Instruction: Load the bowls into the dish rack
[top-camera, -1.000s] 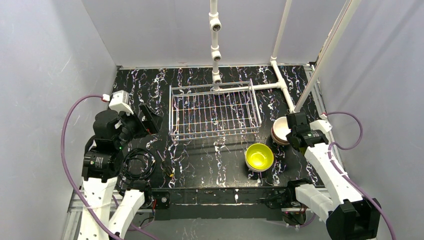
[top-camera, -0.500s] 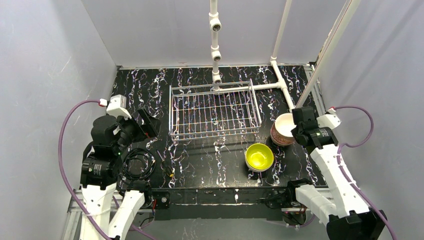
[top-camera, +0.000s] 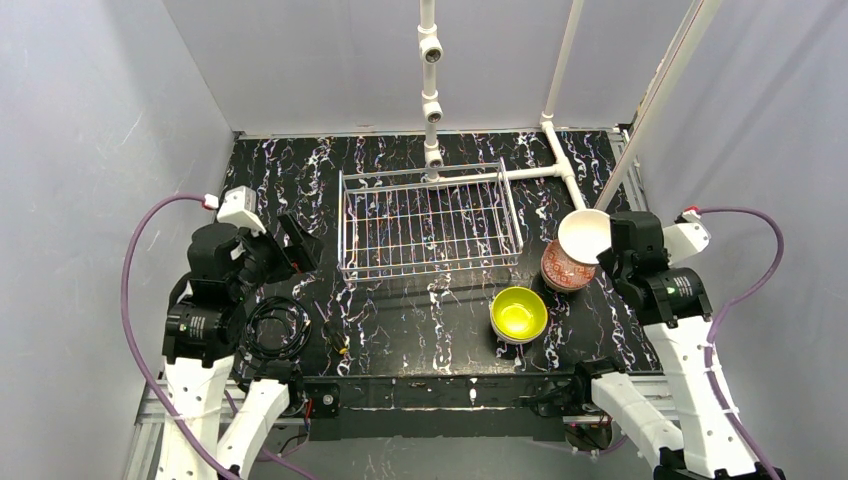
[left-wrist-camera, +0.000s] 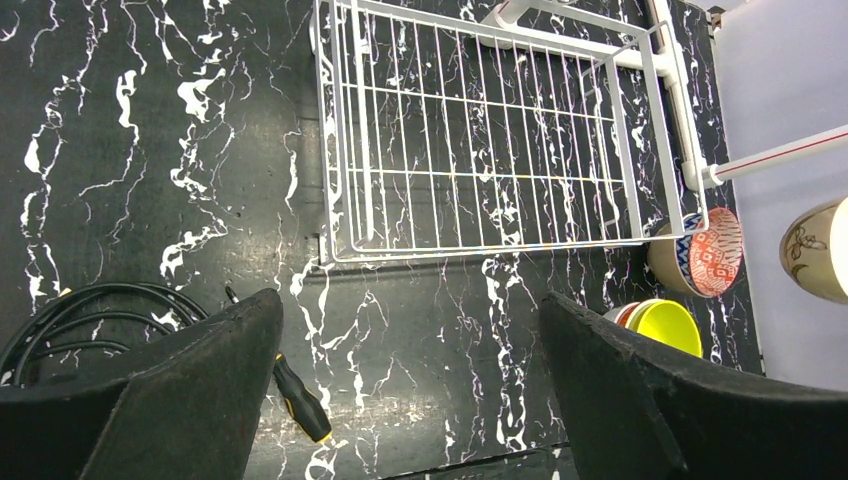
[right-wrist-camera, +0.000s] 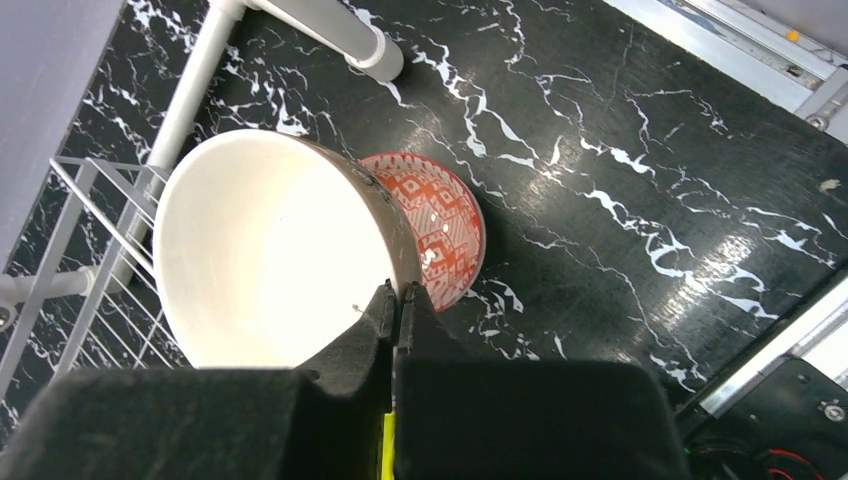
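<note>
My right gripper (top-camera: 607, 244) is shut on the rim of a beige-brown bowl (top-camera: 585, 235) with a white inside and holds it tilted above a stack of bowls (top-camera: 563, 270). In the right wrist view the fingers pinch the rim (right-wrist-camera: 398, 296) of the held bowl (right-wrist-camera: 265, 255); an orange-patterned bowl (right-wrist-camera: 440, 225) tops the stack below. A yellow-green bowl (top-camera: 518, 312) sits on another bowl at the front. The white-wire dish rack (top-camera: 428, 222) holds no bowls. My left gripper (top-camera: 298, 240) is open and empty left of the rack, which also shows in the left wrist view (left-wrist-camera: 480, 140).
A white pipe frame (top-camera: 560, 170) runs behind and right of the rack. A coiled black cable (top-camera: 275, 327) and a black-and-yellow screwdriver (left-wrist-camera: 300, 390) lie at the front left. Grey walls close in both sides.
My right gripper has lifted the beige-brown bowl off the stack and drawn it up and to the right, uncovering the orange-patterned bowl. The left arm has barely shifted.
</note>
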